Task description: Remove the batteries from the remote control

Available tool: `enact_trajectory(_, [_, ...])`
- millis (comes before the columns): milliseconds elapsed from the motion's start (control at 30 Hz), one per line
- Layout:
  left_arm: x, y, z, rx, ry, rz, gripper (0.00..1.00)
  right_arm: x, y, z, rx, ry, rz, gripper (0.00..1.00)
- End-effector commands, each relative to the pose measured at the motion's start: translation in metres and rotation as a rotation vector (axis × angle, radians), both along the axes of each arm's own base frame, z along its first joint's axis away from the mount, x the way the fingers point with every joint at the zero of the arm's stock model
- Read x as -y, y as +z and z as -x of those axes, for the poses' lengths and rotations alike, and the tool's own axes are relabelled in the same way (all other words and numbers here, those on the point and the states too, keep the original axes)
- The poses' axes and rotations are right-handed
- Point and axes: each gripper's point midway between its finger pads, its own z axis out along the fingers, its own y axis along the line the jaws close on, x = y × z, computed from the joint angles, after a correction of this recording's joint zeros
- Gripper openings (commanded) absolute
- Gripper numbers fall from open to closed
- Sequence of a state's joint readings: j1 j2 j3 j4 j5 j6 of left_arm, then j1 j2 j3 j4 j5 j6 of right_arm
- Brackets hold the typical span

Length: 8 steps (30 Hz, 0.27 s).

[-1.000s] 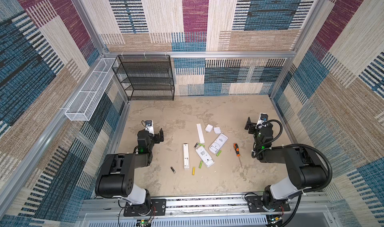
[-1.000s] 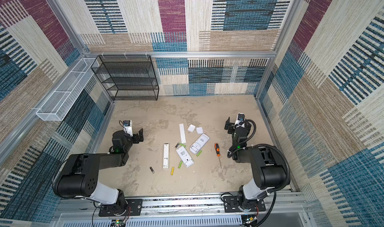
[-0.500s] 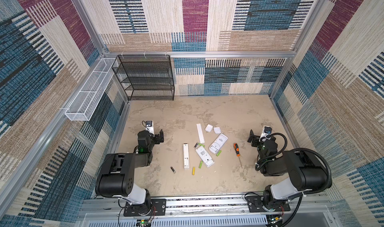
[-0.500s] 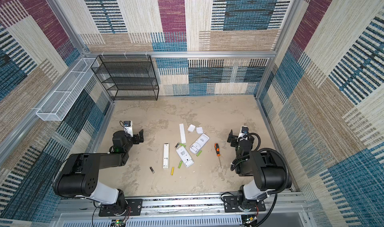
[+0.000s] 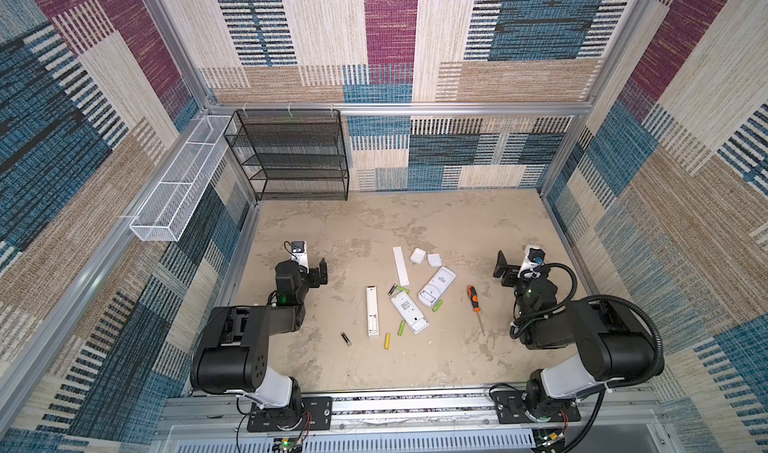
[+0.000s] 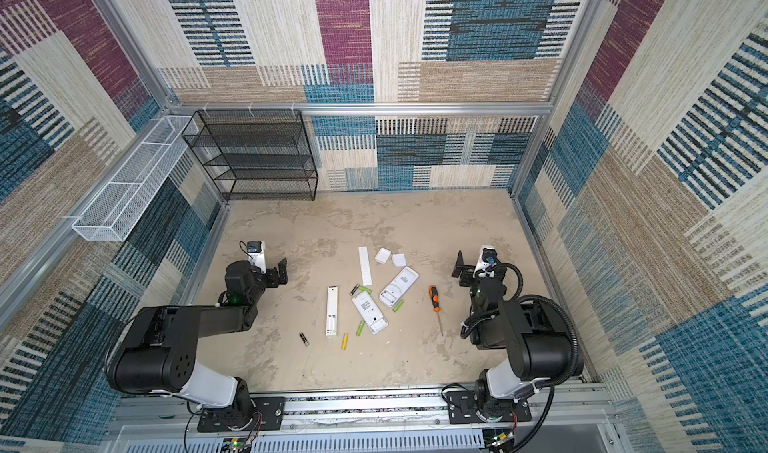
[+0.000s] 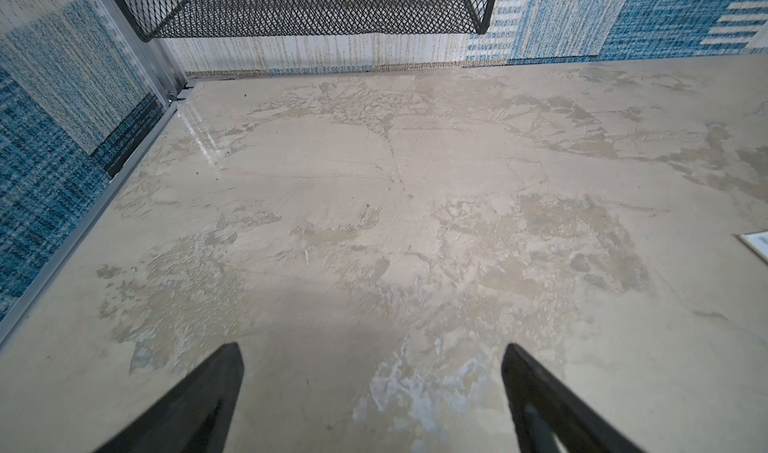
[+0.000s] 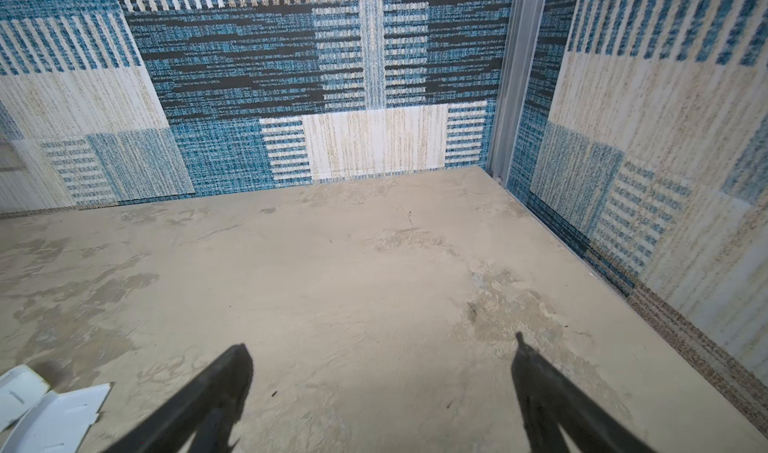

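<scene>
Left gripper (image 7: 370, 347): jaws spread wide with nothing between them, over bare table on the left, well apart from the remotes.
Right gripper (image 8: 380, 343): jaws equally wide, holding nothing, over bare table near the right wall.
Table (image 5: 457, 230): mottled beige top, enclosed by patterned carpet walls.
Black mesh rack (image 5: 291, 152): against the back wall, at the left corner.
White wire basket (image 5: 178, 181): hanging along the left wall.
Slim remote (image 5: 372, 311): white, lying lengthwise at the left of the cluster in both top views.
Middle remote (image 5: 409, 311): white, angled, just beside the slim one.
Upper remote (image 5: 436, 287): white, tilted the opposite way, close to the middle remote; contact cannot be told.
Long cover (image 5: 401, 265): white strip beyond the remotes.
Small covers (image 5: 417, 255): two white squares side by side, near the strip.
Screwdriver (image 5: 473, 299): orange-and-black handle, lying between the remotes and the right gripper.
Lime green batteries (image 5: 402, 289): three, loose on the table around the middle and upper remotes.
Yellow battery (image 5: 387, 341): loose, near the slim remote's near end.
Black batteries (image 5: 391, 290): one beside a green cell at the strip's end, one alone left of the slim remote.
</scene>
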<state>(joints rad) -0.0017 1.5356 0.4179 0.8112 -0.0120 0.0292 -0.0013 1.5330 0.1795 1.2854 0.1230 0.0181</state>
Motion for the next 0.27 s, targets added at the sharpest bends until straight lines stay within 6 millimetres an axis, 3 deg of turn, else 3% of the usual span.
enact_trajectory(0, [0.0018, 0.0021, -0.0034, 0.009, -0.018, -0.013, 0.99, -0.0005, 0.0125, -0.0013, 0.050, 0.004, -0.004, 1.00])
enact_trajectory(233, [0.0017, 0.0030, -0.0018, 0.015, -0.017, -0.008, 0.99, -0.0007, 0.0113, -0.0015, 0.044, 0.006, -0.004, 1.00])
